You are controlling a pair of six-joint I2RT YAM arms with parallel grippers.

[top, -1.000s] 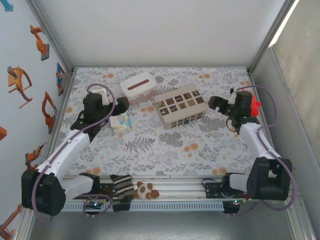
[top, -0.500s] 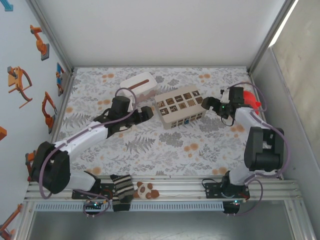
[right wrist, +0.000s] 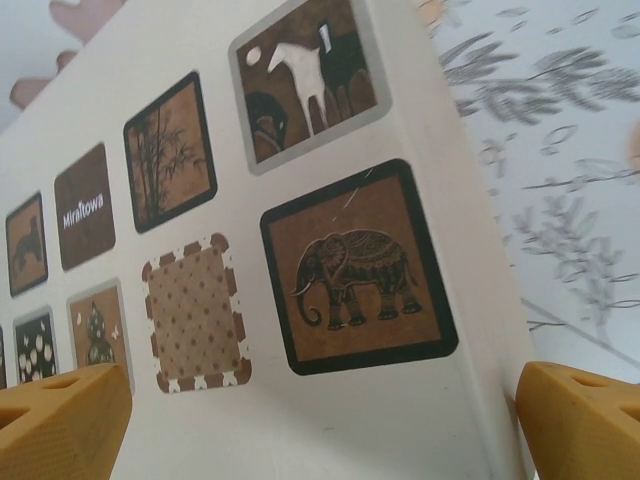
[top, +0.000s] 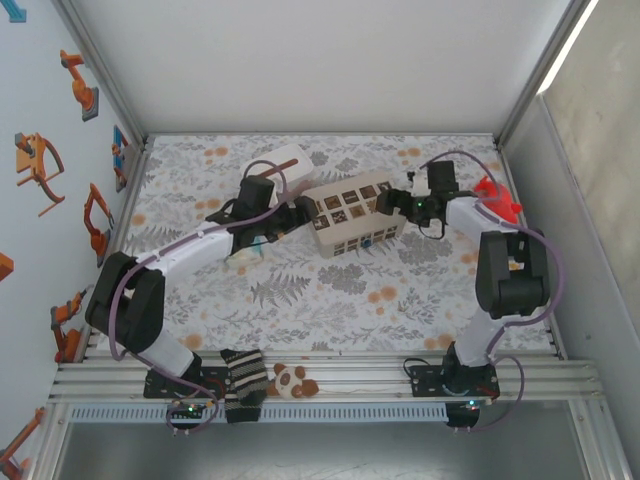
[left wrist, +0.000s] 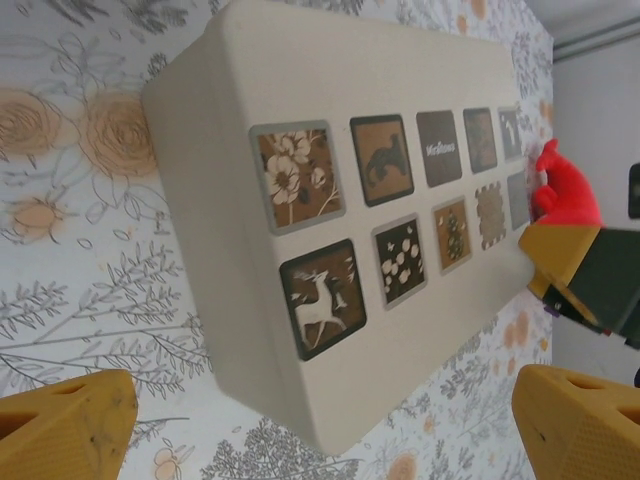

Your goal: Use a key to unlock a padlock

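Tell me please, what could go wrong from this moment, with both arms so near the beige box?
1. The left end effector and right end effector, both open, flank the beige box from opposite ends; advancing together, they might shove or tip it, or collide.
2. The left arm stretches over the small pale packet beside the white tissue box; lowering could knock either.

Left gripper and right gripper gape wide.

brown tile on beige box: "miratowa"
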